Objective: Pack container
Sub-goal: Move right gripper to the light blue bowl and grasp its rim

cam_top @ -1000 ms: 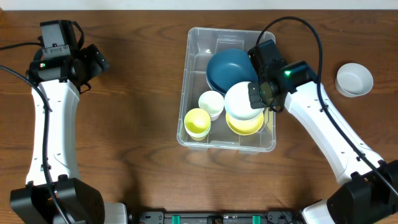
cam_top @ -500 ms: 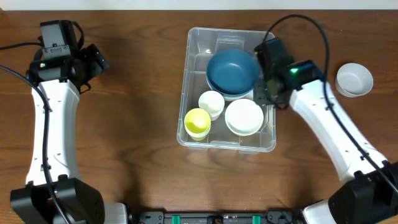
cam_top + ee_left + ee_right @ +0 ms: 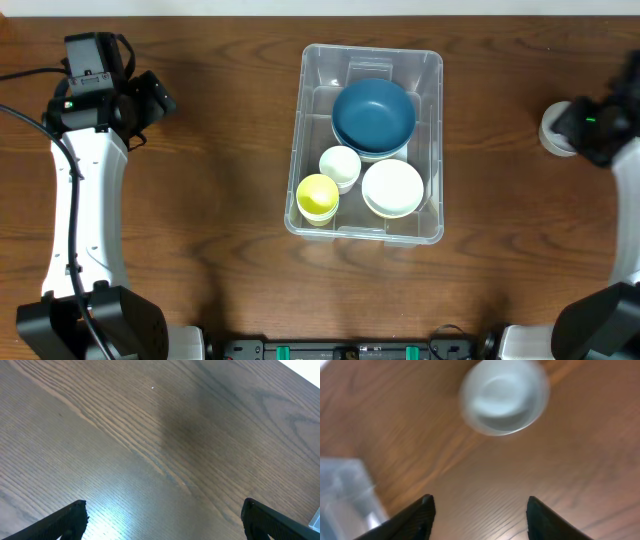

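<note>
My right hand (image 3: 480,502) hangs spread and empty over the tabletop (image 3: 570,465) — the container (image 3: 370,58) sits well apart, to its left.

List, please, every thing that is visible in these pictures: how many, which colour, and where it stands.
table: one, brown wood, under everything
container: one, clear plastic, middle of the table
blue bowl: one on top, perhaps a second beneath, dark blue, far end of the container
white bowl: one, white, near right corner of the container
white cup: one, white, in the container, left of the white bowl
yellow cup: one, yellow, near left corner of the container
loose bowl: one, white, on the table to the right, outside the container
left gripper: one, black, open and empty, above bare table on the left
right gripper: one, black, open and empty, above the table near the loose bowl
</note>
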`<move>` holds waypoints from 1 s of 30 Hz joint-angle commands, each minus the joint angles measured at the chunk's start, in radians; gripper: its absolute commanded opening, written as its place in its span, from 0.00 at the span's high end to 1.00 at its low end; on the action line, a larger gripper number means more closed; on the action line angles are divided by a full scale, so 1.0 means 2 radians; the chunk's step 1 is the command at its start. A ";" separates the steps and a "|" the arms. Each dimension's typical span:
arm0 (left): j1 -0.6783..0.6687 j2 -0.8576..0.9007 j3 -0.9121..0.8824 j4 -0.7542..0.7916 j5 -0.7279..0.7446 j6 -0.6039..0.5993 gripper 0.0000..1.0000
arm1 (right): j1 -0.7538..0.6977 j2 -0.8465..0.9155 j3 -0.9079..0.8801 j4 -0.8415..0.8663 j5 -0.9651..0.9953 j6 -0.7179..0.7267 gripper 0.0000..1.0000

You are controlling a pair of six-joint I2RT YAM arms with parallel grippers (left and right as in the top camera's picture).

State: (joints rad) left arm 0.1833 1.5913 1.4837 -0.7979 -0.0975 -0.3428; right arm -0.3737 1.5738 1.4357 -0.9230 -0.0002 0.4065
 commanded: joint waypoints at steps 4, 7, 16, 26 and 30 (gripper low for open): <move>0.002 -0.004 0.004 -0.001 -0.006 0.001 0.02 | -0.104 -0.004 -0.050 0.036 -0.038 0.051 0.21; 0.002 -0.004 0.004 -0.001 -0.006 0.001 0.02 | -0.134 -0.004 -0.096 0.086 -0.074 0.056 0.18; 0.002 -0.004 0.004 -0.001 -0.006 0.001 0.02 | -0.150 -0.003 -0.245 0.311 -0.089 0.064 0.09; 0.002 -0.004 0.004 -0.001 -0.006 0.001 0.02 | -0.140 0.030 -0.259 0.371 -0.099 0.056 0.19; 0.002 -0.004 0.004 -0.001 -0.006 0.001 0.02 | -0.139 0.048 -0.259 0.386 -0.100 0.066 0.22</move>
State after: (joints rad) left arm 0.1833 1.5913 1.4837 -0.7979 -0.0975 -0.3424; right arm -0.6624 1.6394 0.9211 -0.1658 -0.1917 0.5247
